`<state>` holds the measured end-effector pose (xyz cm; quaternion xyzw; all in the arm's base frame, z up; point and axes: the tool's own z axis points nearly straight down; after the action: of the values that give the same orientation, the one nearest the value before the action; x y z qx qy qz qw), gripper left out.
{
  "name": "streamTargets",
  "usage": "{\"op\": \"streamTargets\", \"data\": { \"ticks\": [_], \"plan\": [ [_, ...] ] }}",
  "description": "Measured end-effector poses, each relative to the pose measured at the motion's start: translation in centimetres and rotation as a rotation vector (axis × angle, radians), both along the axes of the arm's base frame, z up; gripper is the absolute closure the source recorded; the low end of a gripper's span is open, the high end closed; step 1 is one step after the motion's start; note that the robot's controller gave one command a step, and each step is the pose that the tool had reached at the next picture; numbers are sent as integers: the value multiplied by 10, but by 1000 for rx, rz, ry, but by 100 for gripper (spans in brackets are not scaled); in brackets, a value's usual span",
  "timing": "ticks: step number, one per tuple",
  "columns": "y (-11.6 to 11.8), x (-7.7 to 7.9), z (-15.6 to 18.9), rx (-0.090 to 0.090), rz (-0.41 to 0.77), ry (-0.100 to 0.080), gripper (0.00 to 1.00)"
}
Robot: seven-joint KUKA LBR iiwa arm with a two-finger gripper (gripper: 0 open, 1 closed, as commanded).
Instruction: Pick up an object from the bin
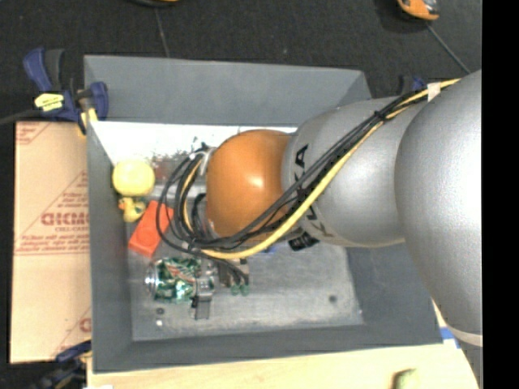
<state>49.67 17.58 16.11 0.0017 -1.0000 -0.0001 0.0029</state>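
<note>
My gripper (203, 292) is low in the bin's front left part, mostly hidden under the arm's orange cover. It sits right beside, and partly over, a small green and silver thing (166, 280) on the bin floor. Whether that thing is between its jaws I cannot tell. Just behind it, an orange block (146, 232) leans against the left wall. Further back in the left corner is a yellow rounded toy (132, 178) with a smaller yellow part (129, 210) below it.
The arm reaches in from the right and covers the bin's middle and right rear. Black and yellow cables loop off the cover down over the orange block. Bare grey floor lies to the right of the gripper along the front wall.
</note>
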Motion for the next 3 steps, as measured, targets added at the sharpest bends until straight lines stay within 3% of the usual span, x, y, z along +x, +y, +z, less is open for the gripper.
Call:
{"op": "streamTargets", "data": {
  "ticks": [1,2,3],
  "plan": [
    [-1,2,4,1,-4,-7,0],
    [-22,-7,-22,2,-65,-7,0],
    [-25,-20,-52,9,-118,-18,100]
  ]
}}
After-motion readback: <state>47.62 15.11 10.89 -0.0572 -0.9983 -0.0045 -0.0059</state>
